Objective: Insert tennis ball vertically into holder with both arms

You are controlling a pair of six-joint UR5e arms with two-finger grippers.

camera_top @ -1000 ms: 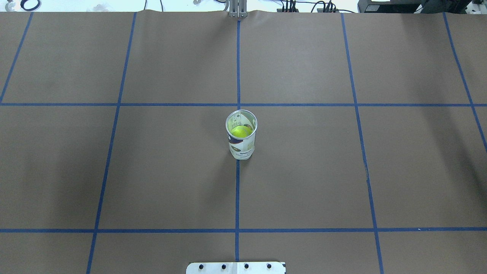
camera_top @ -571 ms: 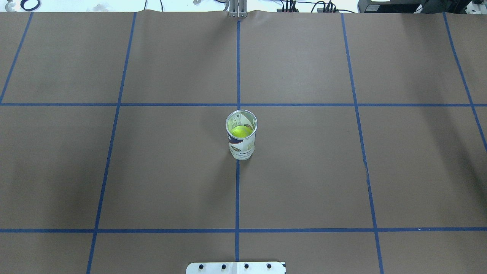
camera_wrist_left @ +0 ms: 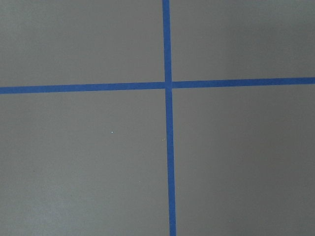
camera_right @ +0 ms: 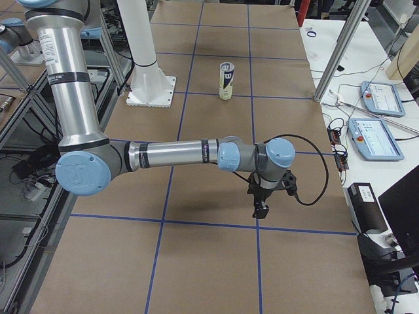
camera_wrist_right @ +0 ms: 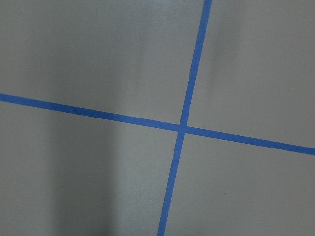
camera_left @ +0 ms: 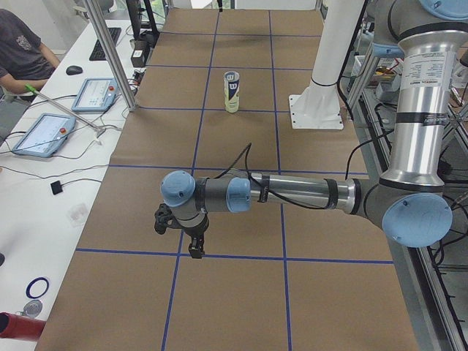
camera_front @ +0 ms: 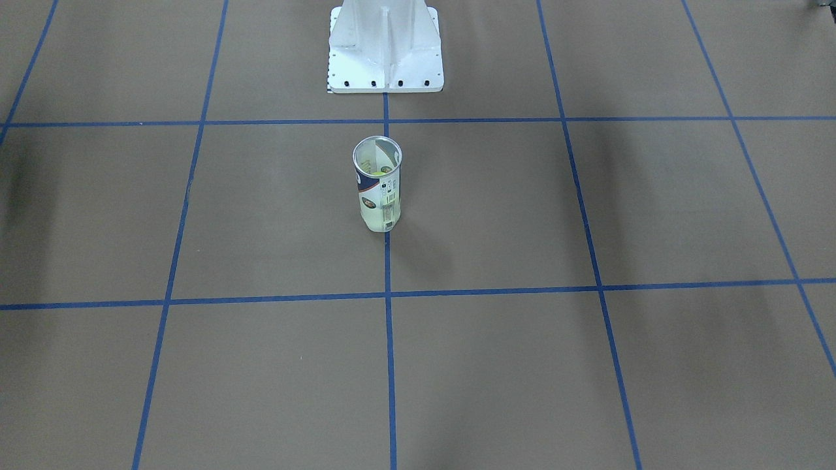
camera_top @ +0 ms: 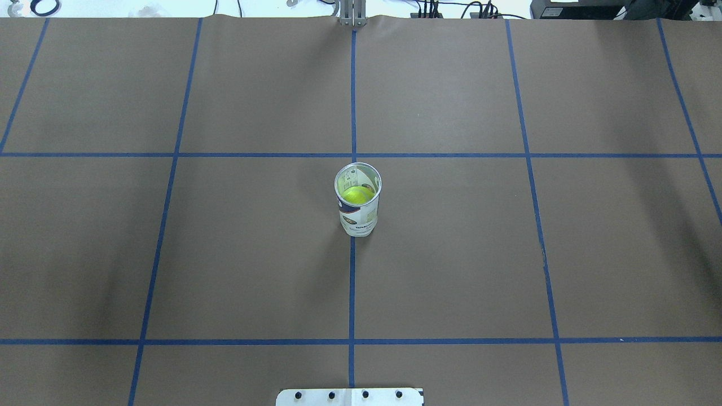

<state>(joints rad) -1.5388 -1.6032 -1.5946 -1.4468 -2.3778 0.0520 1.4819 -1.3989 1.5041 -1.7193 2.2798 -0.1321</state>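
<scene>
The holder, a clear can with a white and navy label, stands upright at the table's middle on the centre tape line. It also shows in the front view and both side views. The yellow-green tennis ball sits inside it. My left gripper hangs over the table far from the holder, and so does my right gripper. Both show only in the side views, so I cannot tell whether they are open or shut. The wrist views show only brown paper and blue tape.
The white pedestal base stands behind the holder at the robot's edge. Blue tape lines grid the brown table cover. Side tables hold tablets; a seated person is at one end.
</scene>
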